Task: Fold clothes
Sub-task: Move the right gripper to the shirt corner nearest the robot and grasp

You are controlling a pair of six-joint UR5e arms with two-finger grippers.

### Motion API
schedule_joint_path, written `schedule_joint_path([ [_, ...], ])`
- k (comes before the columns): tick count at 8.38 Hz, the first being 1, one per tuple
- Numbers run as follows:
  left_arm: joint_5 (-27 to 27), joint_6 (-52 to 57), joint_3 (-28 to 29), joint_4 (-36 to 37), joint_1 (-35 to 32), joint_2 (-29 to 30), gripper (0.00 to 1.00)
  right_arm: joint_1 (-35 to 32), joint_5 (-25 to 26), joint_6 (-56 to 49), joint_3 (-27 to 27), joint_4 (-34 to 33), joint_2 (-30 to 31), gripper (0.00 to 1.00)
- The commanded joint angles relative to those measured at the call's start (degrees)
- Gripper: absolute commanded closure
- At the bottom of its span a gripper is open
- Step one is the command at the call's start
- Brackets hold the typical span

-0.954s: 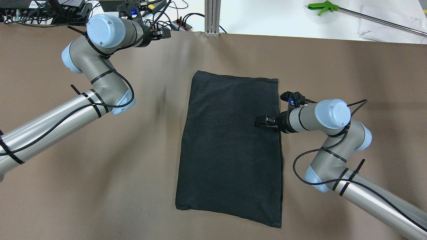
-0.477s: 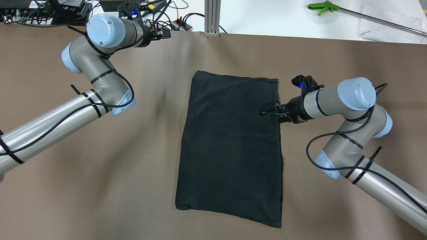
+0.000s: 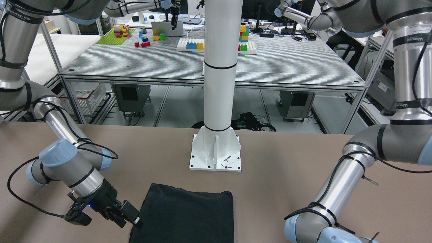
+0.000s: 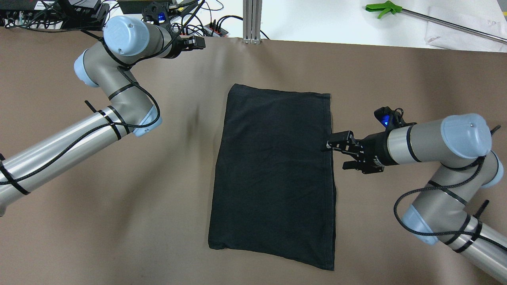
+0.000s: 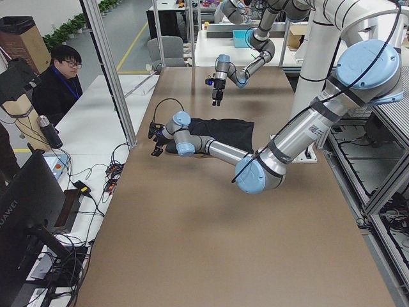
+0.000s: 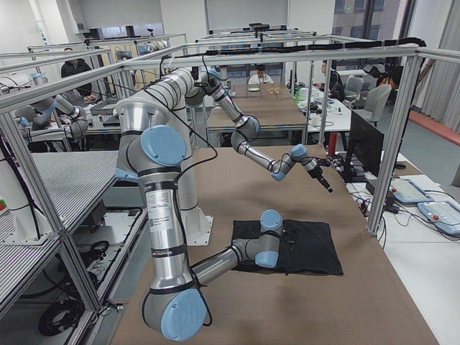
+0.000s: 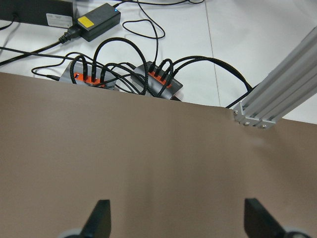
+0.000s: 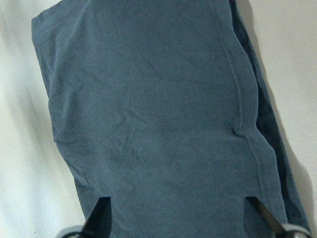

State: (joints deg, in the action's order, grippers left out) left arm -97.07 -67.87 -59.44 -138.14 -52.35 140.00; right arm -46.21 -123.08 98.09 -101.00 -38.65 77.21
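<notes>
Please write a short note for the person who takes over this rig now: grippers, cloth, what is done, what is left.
Left gripper: open, empty, over the far table edge, away from the cloth.
Right gripper: open, empty, at the right hem of the black rectangular fabric garment.
Garment: flat on the brown table, layered along that hem.
Done: apparently folded to a rectangle.
Left: probably a further fold.

The garment [image 4: 273, 174] is laid flat at the middle of the table [image 4: 119, 221], on the operators' side of the pole base [image 3: 216, 153]. The right gripper [image 4: 337, 156] is positioned at the garment's right edge, about midway along. The left gripper [image 4: 201, 42] is located well apart, by the table's far edge, with power strips [image 7: 124, 79] just beyond.
</notes>
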Motion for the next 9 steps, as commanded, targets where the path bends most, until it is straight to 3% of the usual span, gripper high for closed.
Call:
schedule_joint_path([
  [1, -0.57, -0.24, 0.12, -0.03, 0.23, 0.27, 0.05, 7.5, 5.88, 4.47, -7.01, 0.24, 6.1, 0.06],
  [2, -0.57, -0.15, 0.12, -0.03, 0.32, 0.36, 0.05, 11.54, 10.1, 4.48, -7.02, 0.24, 6.2, 0.06],
  [7, -0.14, -0.07, 0.03, -0.11, 0.49, 0.1, 0.05, 25.53, 21.36, 4.48, -6.85, 0.24, 10.33, 0.06],
  [9, -0.05, 0.02, 0.03, -0.2, 0.49, -0.08, 0.05, 26.61, 21.56, 4.39, -6.41, 0.24, 11.03, 0.06],
])
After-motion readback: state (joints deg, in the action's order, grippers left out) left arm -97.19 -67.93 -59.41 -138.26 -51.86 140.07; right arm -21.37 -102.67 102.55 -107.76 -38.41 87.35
